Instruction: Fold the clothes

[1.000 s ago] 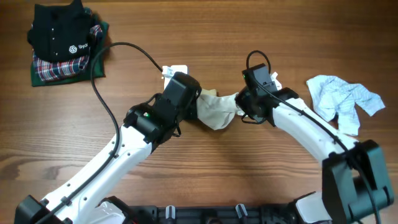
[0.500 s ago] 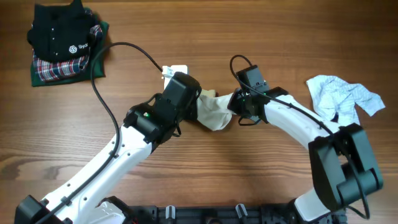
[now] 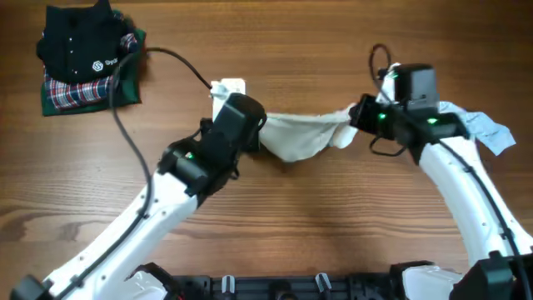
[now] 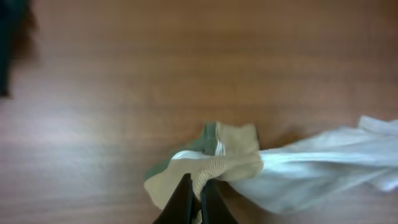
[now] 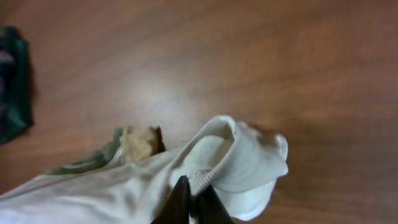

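A cream-white garment (image 3: 301, 137) hangs stretched between my two grippers above the middle of the table. My left gripper (image 3: 256, 133) is shut on its left ribbed edge, seen in the left wrist view (image 4: 197, 190) where the cloth (image 4: 236, 163) bunches at the jaws. My right gripper (image 3: 356, 121) is shut on its right ribbed edge, seen in the right wrist view (image 5: 191, 196) with the cloth (image 5: 242, 158) folded over the fingertips.
A crumpled pale blue-white garment (image 3: 475, 125) lies at the right, partly under my right arm. A stack of folded clothes, black on top of plaid and green (image 3: 83, 54), sits at the far left corner. A small white bracket is mounted on my left gripper.
My right gripper has pulled to the right and slightly back, stretching the cream garment out wide. My left gripper has stayed nearly in place, still holding the other edge.
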Available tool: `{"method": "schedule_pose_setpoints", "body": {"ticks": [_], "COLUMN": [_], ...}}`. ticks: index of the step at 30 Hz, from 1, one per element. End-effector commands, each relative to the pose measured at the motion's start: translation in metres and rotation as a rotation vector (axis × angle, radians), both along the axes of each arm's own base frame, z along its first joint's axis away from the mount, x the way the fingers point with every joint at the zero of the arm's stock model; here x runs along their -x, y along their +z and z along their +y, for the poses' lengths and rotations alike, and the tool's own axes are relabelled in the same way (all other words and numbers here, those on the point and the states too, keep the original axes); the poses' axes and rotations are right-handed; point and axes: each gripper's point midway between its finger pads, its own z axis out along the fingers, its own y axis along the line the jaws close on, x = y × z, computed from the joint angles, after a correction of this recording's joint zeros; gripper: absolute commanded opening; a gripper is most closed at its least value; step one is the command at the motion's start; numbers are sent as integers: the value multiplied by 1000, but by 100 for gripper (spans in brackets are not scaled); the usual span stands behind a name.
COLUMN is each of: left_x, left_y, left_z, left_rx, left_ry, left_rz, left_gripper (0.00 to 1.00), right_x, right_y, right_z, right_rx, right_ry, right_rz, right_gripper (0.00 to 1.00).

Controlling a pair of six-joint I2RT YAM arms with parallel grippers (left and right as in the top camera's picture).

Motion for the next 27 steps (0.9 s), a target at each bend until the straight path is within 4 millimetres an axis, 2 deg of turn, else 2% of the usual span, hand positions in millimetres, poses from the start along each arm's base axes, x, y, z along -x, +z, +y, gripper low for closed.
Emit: {"method": "schedule_pose_setpoints", "body": {"ticks": [1, 4, 5, 10, 14, 15, 17, 19, 22, 27], "left_x": [1, 19, 22, 17, -5, -14, -15, -3, 29, 79], "left_y": [72, 102, 104, 86, 69, 68, 74, 87, 102, 113], "left_z": [30, 32, 31, 25, 16, 14, 13, 18, 20, 15], "left_rx": [-15, 74, 87, 54, 10, 5, 19, 29, 88, 229], "left_ry": [60, 23, 10, -4, 16, 33, 36, 29, 7, -53], "left_rz": [-205, -264, -264, -209, -202, -220, -238, -238, -232, -184], "left_gripper": [4, 4, 4, 4, 4, 4, 4, 4, 4, 4], "right_x": [-1, 17, 19, 20, 7, 5, 7, 19, 41, 88], "right_y": [57, 78, 81, 83, 83, 85, 88, 88, 90, 105], "right_z": [-11, -19, -19, -20, -26, -26, -26, -26, -25, -22], "right_rx": [-50, -11, -9, 1, 35, 36, 37, 33, 9, -49], "right_ry": [102, 130, 133, 132, 110, 109, 109, 109, 83, 14], "right_rz": [-137, -168, -178, -186, -218, -232, -236, -210, -155, -103], "right_gripper": [4, 4, 4, 4, 4, 4, 4, 4, 4, 4]}}
